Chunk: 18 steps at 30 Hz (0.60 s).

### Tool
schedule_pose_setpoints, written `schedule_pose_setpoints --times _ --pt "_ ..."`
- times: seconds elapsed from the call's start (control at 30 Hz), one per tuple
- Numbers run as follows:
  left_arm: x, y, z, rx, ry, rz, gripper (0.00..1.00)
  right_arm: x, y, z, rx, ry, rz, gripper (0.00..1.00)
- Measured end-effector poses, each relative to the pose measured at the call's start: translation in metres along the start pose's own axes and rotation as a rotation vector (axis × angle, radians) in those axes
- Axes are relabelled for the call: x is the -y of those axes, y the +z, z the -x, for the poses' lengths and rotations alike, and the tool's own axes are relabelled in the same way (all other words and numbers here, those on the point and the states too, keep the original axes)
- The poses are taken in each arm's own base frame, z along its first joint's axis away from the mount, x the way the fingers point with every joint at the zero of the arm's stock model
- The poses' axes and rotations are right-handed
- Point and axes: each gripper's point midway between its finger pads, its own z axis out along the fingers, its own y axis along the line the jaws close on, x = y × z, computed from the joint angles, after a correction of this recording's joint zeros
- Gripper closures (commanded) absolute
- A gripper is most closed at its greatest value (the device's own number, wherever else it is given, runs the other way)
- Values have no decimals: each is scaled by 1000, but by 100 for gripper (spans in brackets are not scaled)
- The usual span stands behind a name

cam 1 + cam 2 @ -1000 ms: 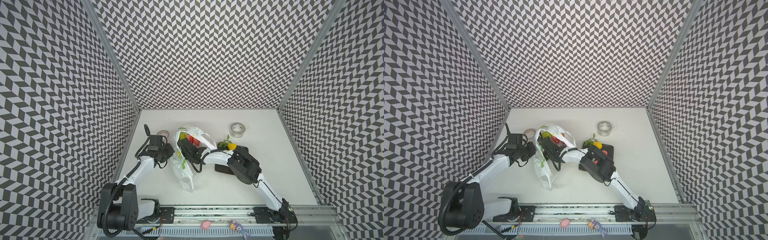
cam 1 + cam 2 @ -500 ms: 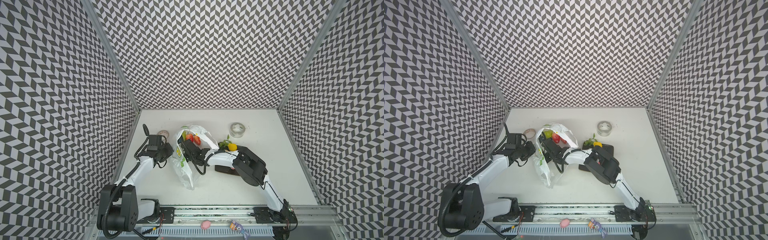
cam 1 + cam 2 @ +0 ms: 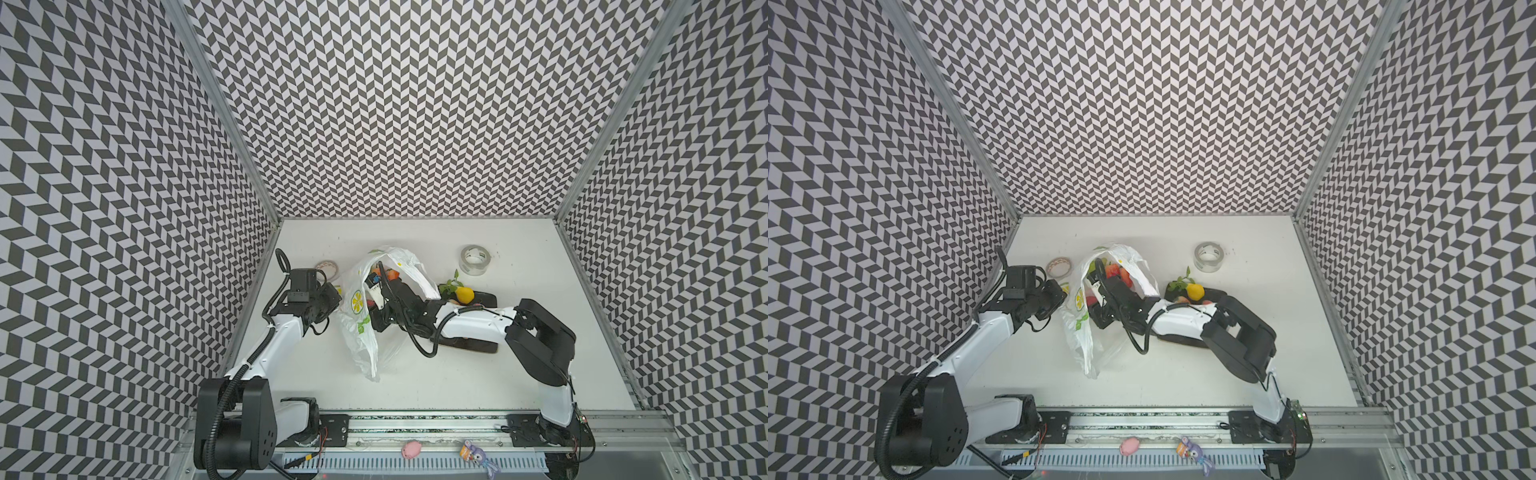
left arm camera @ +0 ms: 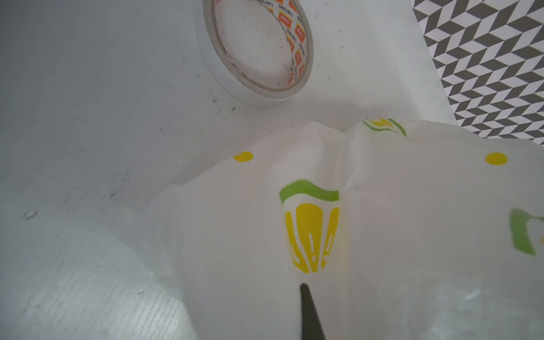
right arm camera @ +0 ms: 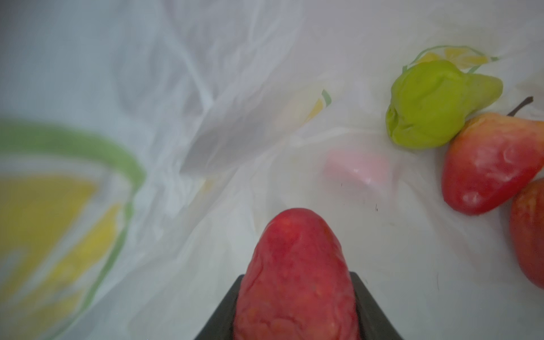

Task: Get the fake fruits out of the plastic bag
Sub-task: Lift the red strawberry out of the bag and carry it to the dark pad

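Left gripper [image 3: 335, 296] is pinched fully shut on the left edge of the plastic bag [image 3: 358, 332], with its arm angling up from the near-left base. The bag sits mid-table. Right gripper [image 5: 298, 294] is inside it, jaws part-closed around a red fruit [image 5: 294, 250]. A green fruit [image 5: 426, 106] and other red fruits [image 5: 488, 164] lie loose in the bag nearby. The right arm stretches low and leftward over the dark tray [image 3: 489, 298], where a lemon [image 3: 464, 294] sits, elbow folded on the right.

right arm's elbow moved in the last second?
Yes. The right arm's elbow shifted rightward, away from the plastic bag, judged against the fixed clear tape roll.
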Motion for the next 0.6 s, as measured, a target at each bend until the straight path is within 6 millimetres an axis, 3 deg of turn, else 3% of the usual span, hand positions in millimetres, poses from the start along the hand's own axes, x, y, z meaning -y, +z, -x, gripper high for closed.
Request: schedule_pose_setpoints --times 0.37,0.6 --pt "1 1 3 15 -27 -11 100 -37 -86 -6 57 -74 34 57" --pt "0 1 1 22 -58 -22 100 -53 -159 -26 94 -72 35 57"
